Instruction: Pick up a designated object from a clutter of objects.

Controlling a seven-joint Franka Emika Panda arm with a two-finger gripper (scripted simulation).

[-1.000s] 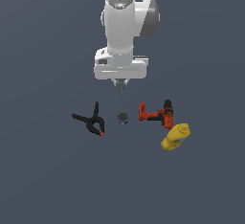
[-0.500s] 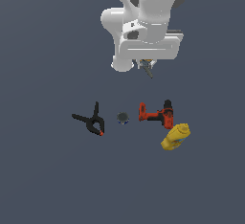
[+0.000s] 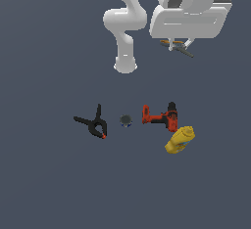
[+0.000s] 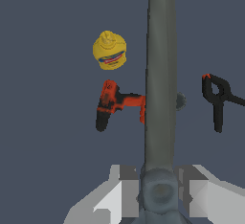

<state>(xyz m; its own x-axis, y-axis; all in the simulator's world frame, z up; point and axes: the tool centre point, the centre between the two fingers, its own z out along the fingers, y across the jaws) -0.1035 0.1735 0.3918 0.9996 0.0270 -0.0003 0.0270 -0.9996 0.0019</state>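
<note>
With our gripper (image 3: 175,45) clenched on the thin grey-bladed, orange-handled scissors (image 3: 178,46), high at one o'clock above the black red-tipped clamp (image 3: 93,123) and red-and-black drill (image 3: 161,117), we should hold firm and steady.

scissors: one (image 3: 177,47), orange-tan loops, grey blades
black clamp: one (image 3: 93,124), red-tipped
small dark round piece: one (image 3: 126,121)
power drill: one (image 3: 161,117), red-and-black
yellow bottle: one (image 3: 179,140)
</note>
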